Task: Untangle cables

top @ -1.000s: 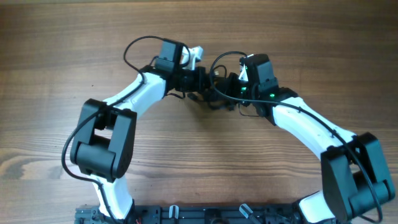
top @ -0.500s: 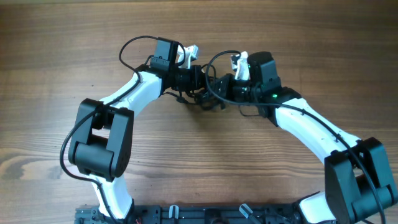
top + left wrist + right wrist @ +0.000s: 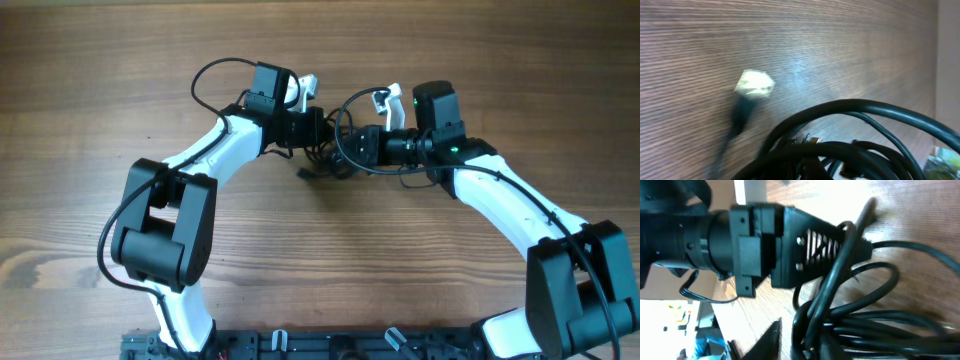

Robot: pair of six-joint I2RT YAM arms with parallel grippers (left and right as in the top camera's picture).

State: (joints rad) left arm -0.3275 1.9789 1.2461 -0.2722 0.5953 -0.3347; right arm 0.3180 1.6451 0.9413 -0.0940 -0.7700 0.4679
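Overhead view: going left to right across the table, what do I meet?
left arm's black joint → left claw → cables → right claw → right arm's black joint

**Cables** (image 3: 322, 163): thin, glossy black cords tangled into one small knot above the middle of the table (image 3: 110, 60), slightly toward its far edge. Seen close up, several strands curve and cross over one another. A pale plug (image 3: 755, 82) on a dark cord shows blurred against the table's wood.
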